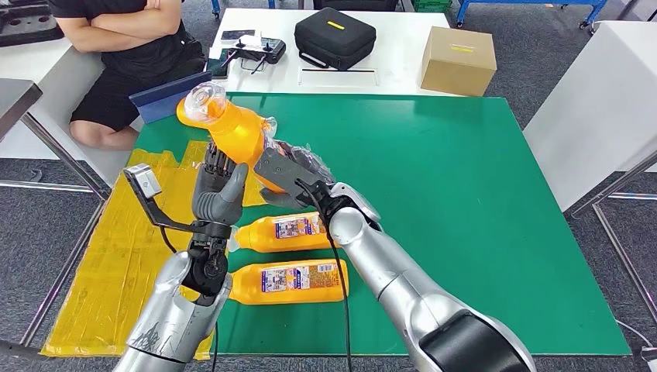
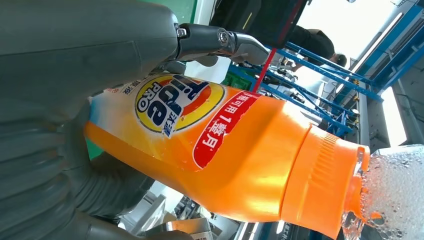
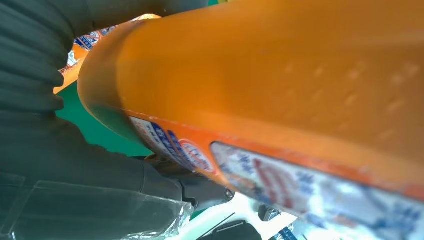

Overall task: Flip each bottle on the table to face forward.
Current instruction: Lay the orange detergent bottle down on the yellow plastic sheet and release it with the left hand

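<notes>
Glossy plastic bottle (clear cap), matt green mat

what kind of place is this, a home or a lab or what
Likely a robot test lab or workshop: a green mat as a work surface, a black equipment case and cardboard box on a white table behind, blue metal racks.

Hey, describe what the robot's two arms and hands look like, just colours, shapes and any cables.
Both arms are silver metal with rounded segments. The left arm looks scuffed and carries a black bracket with a small silver box. A black cable runs along the right arm, whose upper part ends in a black band. The left hand and right hand are dark grey, with ribbed covers and darker fingers.
</notes>
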Robot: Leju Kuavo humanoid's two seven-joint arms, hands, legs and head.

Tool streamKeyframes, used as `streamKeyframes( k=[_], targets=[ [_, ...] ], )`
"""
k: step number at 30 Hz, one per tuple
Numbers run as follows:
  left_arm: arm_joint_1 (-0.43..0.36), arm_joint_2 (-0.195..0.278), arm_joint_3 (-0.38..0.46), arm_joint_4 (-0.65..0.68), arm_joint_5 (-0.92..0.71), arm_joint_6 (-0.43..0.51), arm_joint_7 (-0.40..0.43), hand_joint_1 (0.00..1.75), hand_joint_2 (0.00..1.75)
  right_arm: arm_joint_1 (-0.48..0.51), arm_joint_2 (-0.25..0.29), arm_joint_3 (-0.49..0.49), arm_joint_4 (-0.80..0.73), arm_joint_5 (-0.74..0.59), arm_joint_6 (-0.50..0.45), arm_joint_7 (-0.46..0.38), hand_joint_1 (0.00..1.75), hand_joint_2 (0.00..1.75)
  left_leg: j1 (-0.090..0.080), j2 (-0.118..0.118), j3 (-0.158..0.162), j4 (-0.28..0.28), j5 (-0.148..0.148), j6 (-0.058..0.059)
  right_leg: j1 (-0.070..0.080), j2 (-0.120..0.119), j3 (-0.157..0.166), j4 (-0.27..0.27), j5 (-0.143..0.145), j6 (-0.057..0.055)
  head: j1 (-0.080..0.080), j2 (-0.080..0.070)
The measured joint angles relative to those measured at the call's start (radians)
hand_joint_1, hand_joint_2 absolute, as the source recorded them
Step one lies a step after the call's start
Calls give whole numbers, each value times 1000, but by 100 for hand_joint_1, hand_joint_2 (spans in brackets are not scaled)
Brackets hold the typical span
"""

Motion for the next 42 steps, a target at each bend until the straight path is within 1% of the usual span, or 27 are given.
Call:
streamKeyframes(
  k=[5, 11, 16, 27, 36, 40, 42],
  targets=[
    [-22, -4, -3, 30, -15, 18, -25, 0, 175, -16, 6, 34, 14, -15, -1, 27, 175, 175, 0, 0, 0, 0, 0, 0, 0, 0, 0, 0, 0, 0, 0, 0],
    [-41, -4, 8, 62, -13, 19, -39, 0, 175, -32, 5, 125, 39, -90, -24, 45, 175, 175, 0, 0, 0, 0, 0, 0, 0, 0, 0, 0, 0, 0, 0, 0],
    [-44, -4, 25, 78, -17, 19, -40, 0, 175, -40, 3, 176, 59, -93, -34, 47, 175, 175, 0, 0, 0, 0, 0, 0, 0, 0, 0, 0, 0, 0, 0, 0],
    [-45, -4, 44, 84, -44, 20, -29, 0, 175, -52, 1, 225, 70, -84, -34, 62, 175, 175, 0, 0, 0, 0, 0, 0, 0, 0, 0, 0, 0, 0, 0, 0],
    [-45, -2, 48, 84, -62, 20, -20, 0, 175, -54, 0, 234, 70, -85, -34, 69, 175, 175, 0, 0, 0, 0, 0, 0, 0, 0, 0, 0, 0, 0, 0, 0],
    [-50, 21, 57, 78, -156, 1, 18, 0, 175, -55, -4, 275, 68, -75, -33, 86, 175, 175, 0, 0, 0, 0, 0, 0, 0, 0, 0, 0, 0, 0, 0, 0],
    [-51, 29, 60, 73, -170, -12, 27, 0, 175, -57, -4, 291, 67, -72, -32, 91, 175, 175, 0, 0, 0, 0, 0, 0, 0, 0, 0, 0, 0, 0, 0, 0]
  ],
)
